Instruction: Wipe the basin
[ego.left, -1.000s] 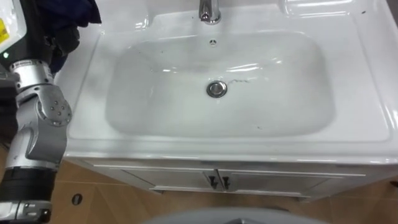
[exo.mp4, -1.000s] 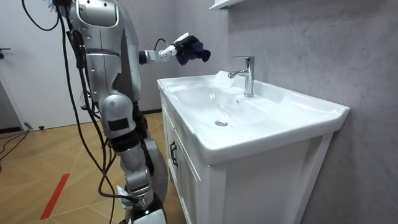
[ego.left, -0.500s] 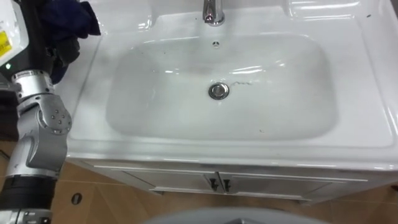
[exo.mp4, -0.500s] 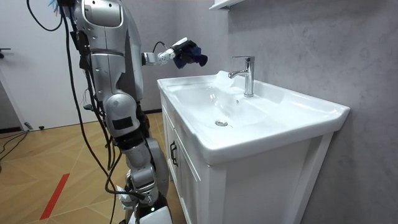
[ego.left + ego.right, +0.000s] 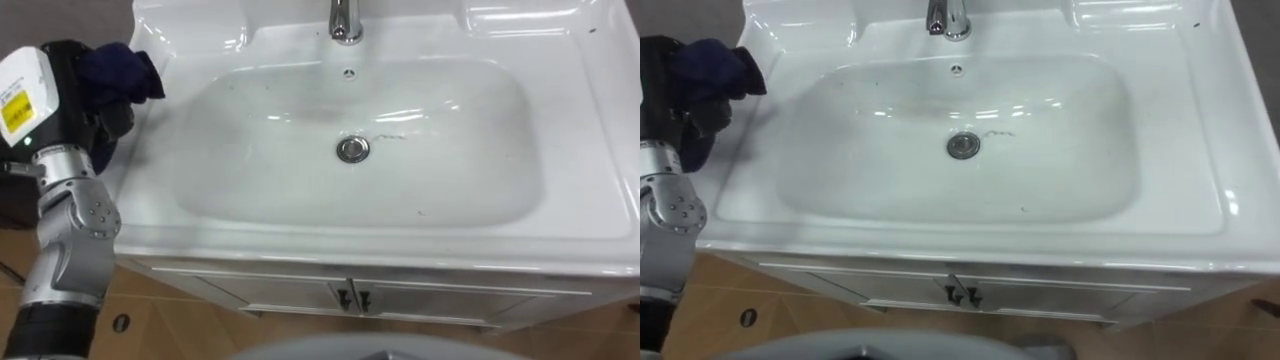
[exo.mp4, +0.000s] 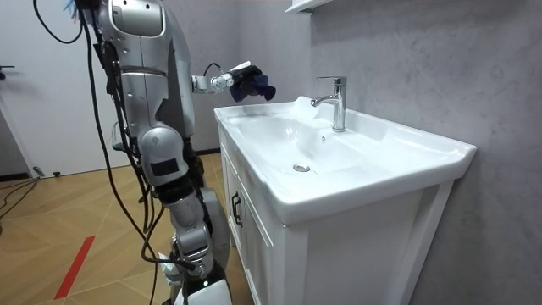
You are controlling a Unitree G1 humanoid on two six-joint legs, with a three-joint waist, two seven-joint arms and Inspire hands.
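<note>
Basin rim (image 5: 140,200) — cloth (image 5: 118,72) in left hand (image 5: 62,110)

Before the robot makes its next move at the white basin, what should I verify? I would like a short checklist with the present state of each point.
1. Grip of the left hand on the dark blue cloth: ok.
2. Cloth touching the white ceramic basin: not ok, held above the left rim.
3. Path from the cloth into the bowl free: ok.
4. The thin dark marks beside the round metal drain wiped away: not ok.
5. Cloth damp enough: cannot tell.
</note>
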